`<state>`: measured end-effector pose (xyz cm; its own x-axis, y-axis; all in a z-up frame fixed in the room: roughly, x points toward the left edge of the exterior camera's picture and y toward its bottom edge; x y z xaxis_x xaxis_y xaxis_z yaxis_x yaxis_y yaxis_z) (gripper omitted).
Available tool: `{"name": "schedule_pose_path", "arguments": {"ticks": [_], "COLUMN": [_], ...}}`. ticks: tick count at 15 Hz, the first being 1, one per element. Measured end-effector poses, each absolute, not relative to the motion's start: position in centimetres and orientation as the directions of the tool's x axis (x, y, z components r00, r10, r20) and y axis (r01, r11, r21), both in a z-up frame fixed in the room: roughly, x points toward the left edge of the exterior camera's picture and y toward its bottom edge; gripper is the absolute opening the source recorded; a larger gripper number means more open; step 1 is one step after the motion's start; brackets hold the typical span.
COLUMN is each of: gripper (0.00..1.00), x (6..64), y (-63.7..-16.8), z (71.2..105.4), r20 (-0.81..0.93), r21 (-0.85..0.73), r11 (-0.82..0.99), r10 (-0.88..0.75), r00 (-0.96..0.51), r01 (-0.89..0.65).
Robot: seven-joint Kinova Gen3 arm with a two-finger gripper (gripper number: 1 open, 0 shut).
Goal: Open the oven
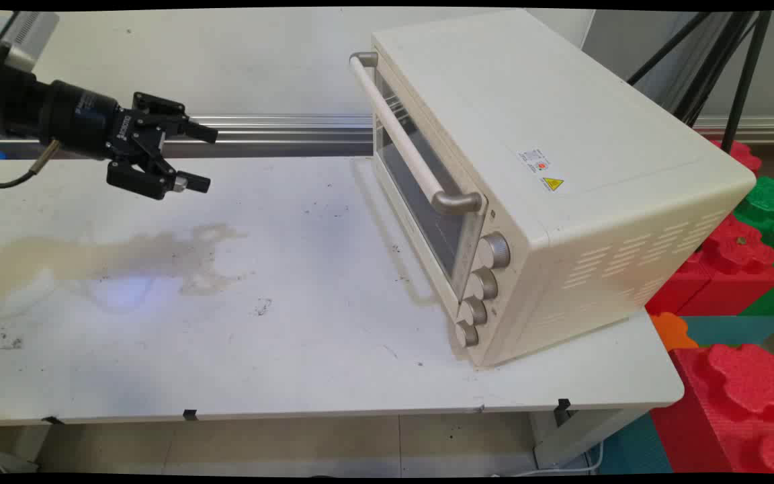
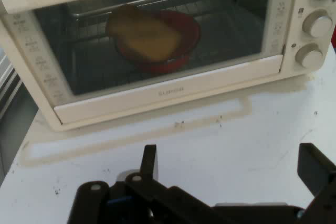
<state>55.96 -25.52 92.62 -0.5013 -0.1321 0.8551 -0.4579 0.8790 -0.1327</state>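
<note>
Gripper (image 1: 189, 158) at upper left of frame, fingers spread, holding nothing, above the tabletop (image 1: 293, 323). It faces the toaster oven (image 1: 548, 188) well apart at right, door closed, handle (image 1: 404, 134) running along the door top. Inside: bread (image 2: 146, 34) on red dish (image 2: 181, 51).

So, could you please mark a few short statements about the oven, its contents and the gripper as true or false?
1. The oven door is closed. True.
2. The gripper is shut on the door handle. False: it is open, in the air left of the oven, touching nothing.
3. A red dish with a yellowish food item sits inside the oven. True.
4. The oven has two knobs. False: four knobs line its front.
</note>
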Motion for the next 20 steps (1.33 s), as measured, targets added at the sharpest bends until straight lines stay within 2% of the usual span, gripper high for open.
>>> {"name": "schedule_pose_path", "arguments": {"ticks": [12, 20], "gripper": [1.00, 1.00], "x": [51.6, 46.6], "y": [-28.3, -31.0], "z": [95.3, 96.4], "r20": [0.910, 0.933], "r21": [-0.093, -0.077], "r11": [0.866, 0.864], "r10": [-0.126, -0.114], "r00": [-0.395, -0.342], "r01": [-0.490, -0.498]}}
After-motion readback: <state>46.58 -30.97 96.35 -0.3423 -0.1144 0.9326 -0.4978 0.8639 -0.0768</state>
